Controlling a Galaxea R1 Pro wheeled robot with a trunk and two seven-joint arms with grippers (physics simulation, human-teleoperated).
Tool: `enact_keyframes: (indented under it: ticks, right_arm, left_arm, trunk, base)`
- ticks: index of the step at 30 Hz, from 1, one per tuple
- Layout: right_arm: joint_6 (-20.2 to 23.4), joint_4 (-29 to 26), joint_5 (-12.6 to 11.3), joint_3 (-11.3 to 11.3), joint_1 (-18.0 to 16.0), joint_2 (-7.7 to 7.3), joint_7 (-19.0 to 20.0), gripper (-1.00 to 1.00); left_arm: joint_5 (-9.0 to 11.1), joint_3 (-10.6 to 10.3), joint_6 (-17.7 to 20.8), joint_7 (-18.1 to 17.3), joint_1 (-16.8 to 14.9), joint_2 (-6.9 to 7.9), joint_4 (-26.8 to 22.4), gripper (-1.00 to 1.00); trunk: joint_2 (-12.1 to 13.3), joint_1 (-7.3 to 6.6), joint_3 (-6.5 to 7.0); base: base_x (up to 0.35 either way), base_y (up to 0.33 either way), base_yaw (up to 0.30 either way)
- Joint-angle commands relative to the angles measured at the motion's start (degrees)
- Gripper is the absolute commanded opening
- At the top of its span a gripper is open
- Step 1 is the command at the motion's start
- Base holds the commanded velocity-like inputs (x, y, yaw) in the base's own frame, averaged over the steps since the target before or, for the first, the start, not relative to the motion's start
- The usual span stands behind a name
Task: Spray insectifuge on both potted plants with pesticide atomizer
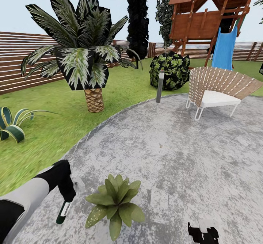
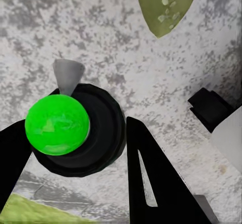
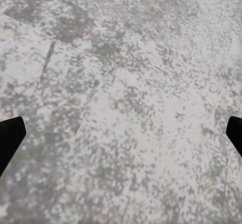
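The left hand point(image 1: 65, 200) hangs low over the round grey mottled paving point(image 1: 190, 152), its fingers closed around the pesticide atomizer point(image 1: 63, 213). From the head view the bottle is a slim dark green tube with a white label and a dark green end, pointing down and slightly tilted toward the ground, just left of a potted plant point(image 1: 116, 204). That plant is a low rosette of pointed green leaves, some pale-speckled, sitting on the paving; its pot is hidden under the leaves.

In the left wrist view the atomizer point(image 2: 65, 128) is seen end-on: a bright green dome on a black round body, with a small grey cone beside it, held between the dark fingers point(image 2: 156, 178). One speckled leaf tip point(image 2: 164, 5) reaches in over the paving.

The right hand point(image 1: 203, 233) sits low over bare paving, with its fingertips point(image 3: 10, 138) spread wide apart and nothing between them.

Beyond the paving lie lawn point(image 1: 44, 127), a palm point(image 1: 82, 50), a striped curling-leaf plant point(image 1: 11, 125), a dark shrub point(image 1: 170, 70), a woven chair point(image 1: 219, 88), a wooden play tower with a blue slide point(image 1: 223, 48), and a slat fence point(image 1: 14, 65).
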Motion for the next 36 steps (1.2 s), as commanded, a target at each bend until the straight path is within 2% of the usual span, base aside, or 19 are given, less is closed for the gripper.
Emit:
enact_keyframes:
  ticks: [1,3,6,11,14,17,19,22,24,28,36]
  right_arm:
    - [-0.17,0.06,0.61,-0.45,-0.04,0.01,-0.18,1.0]
    - [-0.17,0.06,0.61,-0.4,-0.04,0.01,-0.18,1.0]
    - [-0.17,0.07,0.62,-0.4,-0.04,0.01,-0.18,1.0]
    - [-0.17,0.15,0.67,-0.37,-0.04,0.01,-0.18,1.0]
    - [-0.17,0.15,0.69,-0.37,-0.04,-0.07,-0.18,1.0]
    - [-0.17,0.15,0.69,-0.37,-0.04,-0.08,-0.18,1.0]
    - [-0.17,0.15,0.69,-0.37,-0.04,-0.08,-0.18,1.0]
    - [-0.17,0.15,0.69,-0.37,-0.04,-0.08,-0.18,1.0]
    - [-0.17,0.15,0.69,-0.37,-0.05,-0.08,-0.18,1.0]
    - [-0.17,0.15,0.69,-0.37,-0.04,-0.08,-0.18,1.0]
    - [-0.17,0.15,0.69,-0.37,-0.04,-0.17,-0.18,1.0]
  left_arm:
    - [-1.39,0.01,0.43,-0.46,0.0,0.02,-0.11,-1.0]
    - [-4.81,0.01,0.19,-0.66,0.59,0.08,-0.04,-1.0]
    - [-6.3,-0.12,-0.26,-0.76,0.98,0.16,0.07,-1.0]
    - [-6.36,-0.16,-1.22,-1.13,1.08,0.36,0.38,-1.0]
    - [-6.46,0.02,-3.79,-6.27,1.03,0.17,0.19,-1.0]
    - [-6.53,0.08,-4.2,-8.39,0.93,-0.4,0.04,-1.0]
    - [-6.51,0.08,-4.25,-8.67,0.97,-0.75,0.03,-1.0]
    - [-7.01,-1.69,-4.39,-8.5,1.12,-0.83,0.12,-1.0]
    - [-7.19,-2.48,-4.49,-8.37,1.28,-0.57,0.4,-1.0]
    - [-7.24,-2.7,-4.62,-8.25,1.84,0.01,0.58,-1.0]
    - [-7.21,-2.54,-4.28,-8.29,1.36,-1.89,-0.14,-1.0]
  trunk:
    - [-0.02,-0.01,-0.05]
    - [-0.02,-0.01,-0.05]
    - [-0.02,-0.01,-0.05]
    - [-0.02,-0.01,-0.05]
    - [-0.02,-0.01,-0.05]
    - [-0.02,-0.01,-0.05]
    - [-0.02,-0.01,-0.05]
    - [-0.02,-0.01,-0.05]
    - [-0.02,-0.01,-0.05]
    - [-0.02,-0.01,-0.05]
    - [-0.02,-0.01,-0.05]
  base:
    - [0.0,0.0,0.0]
    - [0.0,0.0,0.0]
    - [0.0,0.0,0.0]
    - [0.0,0.0,0.0]
    - [0.0,0.0,0.0]
    - [0.0,0.0,0.0]
    - [0.0,0.0,0.0]
    - [0.0,0.0,0.0]
    - [0.0,0.0,0.0]
    - [0.0,0.0,0.0]
    - [0.0,0.0,0.0]
